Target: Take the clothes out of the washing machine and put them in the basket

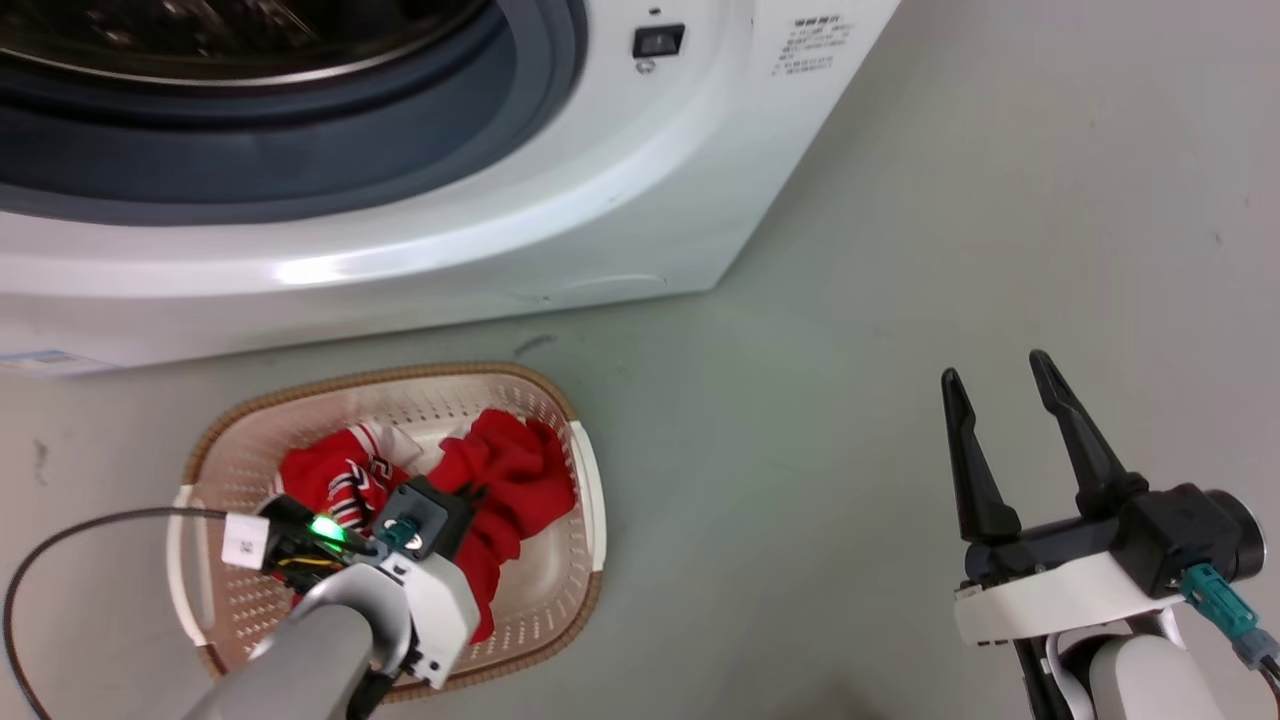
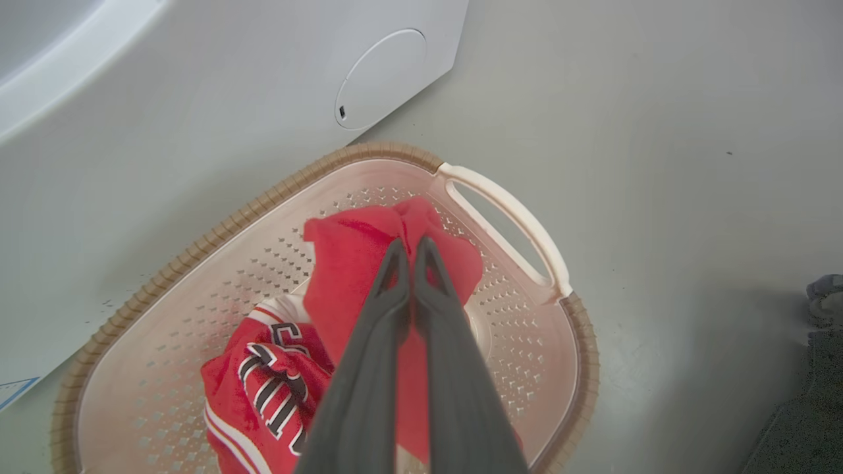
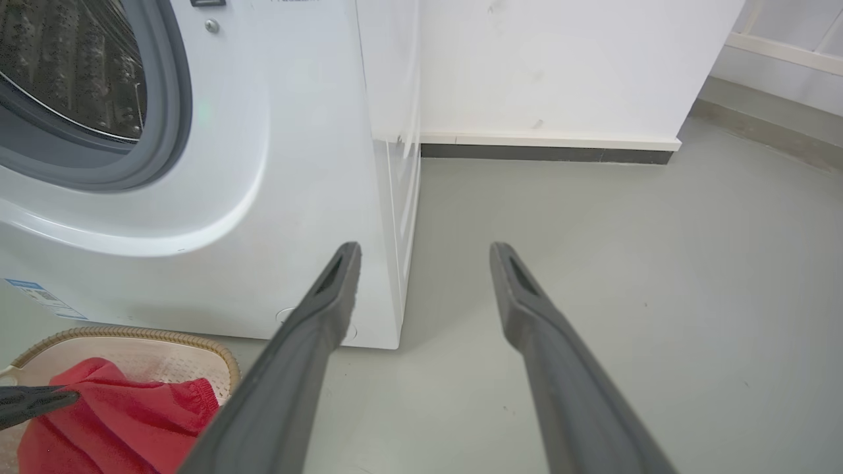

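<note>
Two units. On left end effector (image 2: 411, 245): shut to a hairline gap, tips against plain red cloth (image 2: 342, 263); cannot tell whether any fold pinched. On right end effector (image 1: 995, 365): spread wide, empty, over floor (image 1: 900, 250). Plain red cloth bunched inside basket (image 2: 197, 245), touching crumpled jersey (image 2: 263, 388) with black-and-white lettering upward. Basket on floor, just in front of white washing machine (image 1: 600, 200).

Smooth grey-green floor (image 1: 900, 300), faintly scuffed. Standing on it at the far left, a large white washing machine (image 1: 560, 230). Set directly on the floor just in front of it, at the near left, a cream basket (image 1: 400, 370) with a brown woven-look rim.
</note>
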Available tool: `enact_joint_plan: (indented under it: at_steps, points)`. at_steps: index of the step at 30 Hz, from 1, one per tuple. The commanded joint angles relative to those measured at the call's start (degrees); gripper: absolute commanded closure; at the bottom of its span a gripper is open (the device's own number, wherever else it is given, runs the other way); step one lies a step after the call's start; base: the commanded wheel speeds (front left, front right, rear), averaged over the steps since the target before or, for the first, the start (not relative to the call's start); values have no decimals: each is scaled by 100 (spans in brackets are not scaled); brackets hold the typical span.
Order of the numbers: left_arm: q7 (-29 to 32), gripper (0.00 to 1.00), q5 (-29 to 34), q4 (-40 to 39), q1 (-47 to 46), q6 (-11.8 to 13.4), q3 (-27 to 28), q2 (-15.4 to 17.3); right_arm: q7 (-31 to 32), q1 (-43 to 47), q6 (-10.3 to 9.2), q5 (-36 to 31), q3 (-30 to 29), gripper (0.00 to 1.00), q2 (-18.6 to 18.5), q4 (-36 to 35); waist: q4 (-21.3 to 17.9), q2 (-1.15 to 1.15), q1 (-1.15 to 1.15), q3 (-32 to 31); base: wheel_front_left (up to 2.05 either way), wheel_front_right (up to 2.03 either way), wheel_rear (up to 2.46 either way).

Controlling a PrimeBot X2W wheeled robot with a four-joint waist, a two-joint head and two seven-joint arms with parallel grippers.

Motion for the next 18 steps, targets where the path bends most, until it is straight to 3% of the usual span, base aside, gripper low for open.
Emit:
enact_joint_plan:
  at_steps: [1,10,18]
  points:
    - [-27,100,36,227,-154,-48,-6,-14,-10,-125,-6,30,25,0,4,-43,-210,0,-1,366,0,0,0]
    - [-137,100,234,1636,-810,-80,-128,24,-9,-298,-6,140,43,0,2,-162,-503,0,-1,1073,0,0,0]
    - [-283,100,407,2361,-1173,-147,-281,9,-10,-332,-6,245,14,0,4,-315,-625,0,-1,1501,0,0,0]
